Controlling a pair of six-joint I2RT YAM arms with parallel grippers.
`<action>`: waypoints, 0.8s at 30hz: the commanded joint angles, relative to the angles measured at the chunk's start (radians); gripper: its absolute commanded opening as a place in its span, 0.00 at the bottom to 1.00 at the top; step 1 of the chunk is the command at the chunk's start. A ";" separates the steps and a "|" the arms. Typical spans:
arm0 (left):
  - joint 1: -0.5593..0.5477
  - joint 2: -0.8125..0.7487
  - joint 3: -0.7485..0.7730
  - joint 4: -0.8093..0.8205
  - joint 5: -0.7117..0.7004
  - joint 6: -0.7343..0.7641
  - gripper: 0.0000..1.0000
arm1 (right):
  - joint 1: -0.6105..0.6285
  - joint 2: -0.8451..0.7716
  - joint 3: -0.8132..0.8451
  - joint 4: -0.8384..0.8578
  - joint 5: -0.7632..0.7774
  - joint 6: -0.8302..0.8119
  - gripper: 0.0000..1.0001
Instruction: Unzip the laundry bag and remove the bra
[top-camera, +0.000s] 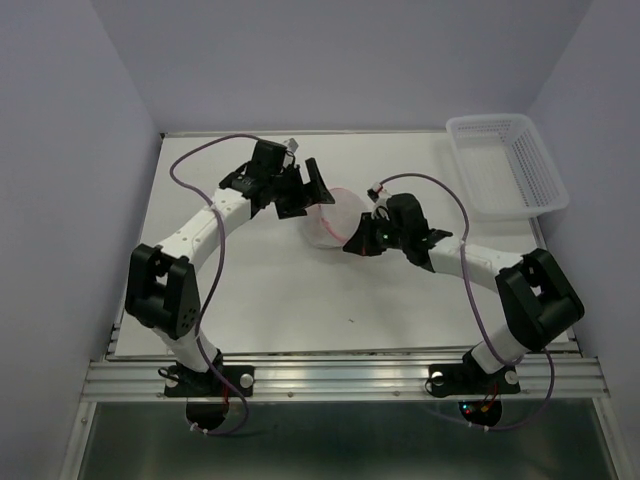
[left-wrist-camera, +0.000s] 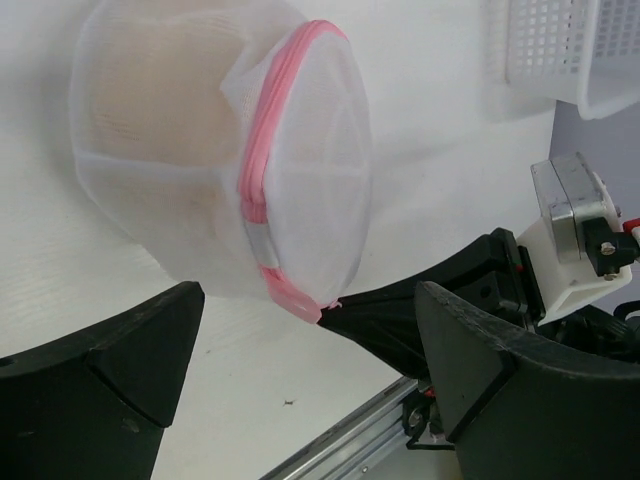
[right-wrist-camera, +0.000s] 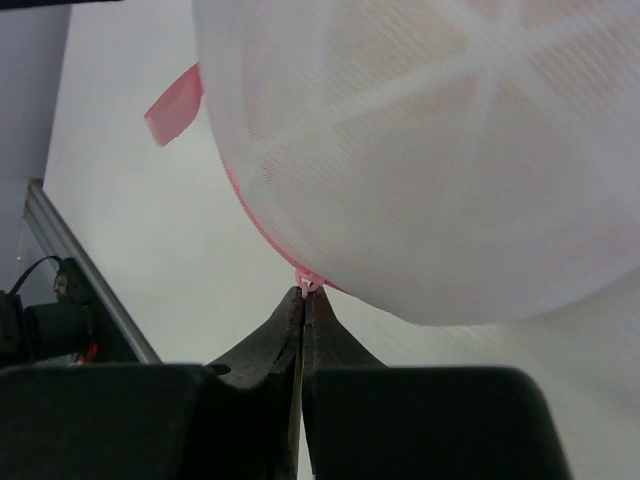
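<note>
**A:** Where does the laundry bag sit relative to the two arms?

**B:** In the overhead view it is at the middle of the counter, between them. The left end effector is at its upper-left side and the right end effector at its lower-right edge. Both are close, but only the right one has hold of anything.

**A:** What does it hold?

**B:** Its fingers are pressed fully together on the small pink zipper pull, at the bottom of the bag's rim in the right wrist view. From there the pink zipper curves up and to the left around the pouch, so the pull would probably have to follow that arc.

**A:** And the left one?

**B:** Its fingers are spread wide and hold nothing. In its own view the bag lies above and ahead of the fingers, not between them, so it looks unbraced.

**A:** The bra?

**B:** It shows as a beige shape through the mesh, inside the bag. The lattice basket stands well apart at the upper right.
</note>
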 joint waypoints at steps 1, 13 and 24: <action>0.006 -0.130 -0.119 0.047 -0.045 -0.043 0.99 | 0.046 -0.052 0.056 0.061 -0.010 0.071 0.01; -0.038 -0.165 -0.272 0.187 0.020 -0.183 0.94 | 0.109 -0.028 0.125 0.068 0.015 0.063 0.01; -0.066 -0.096 -0.246 0.211 0.029 -0.222 0.13 | 0.127 -0.017 0.120 0.046 0.052 0.030 0.01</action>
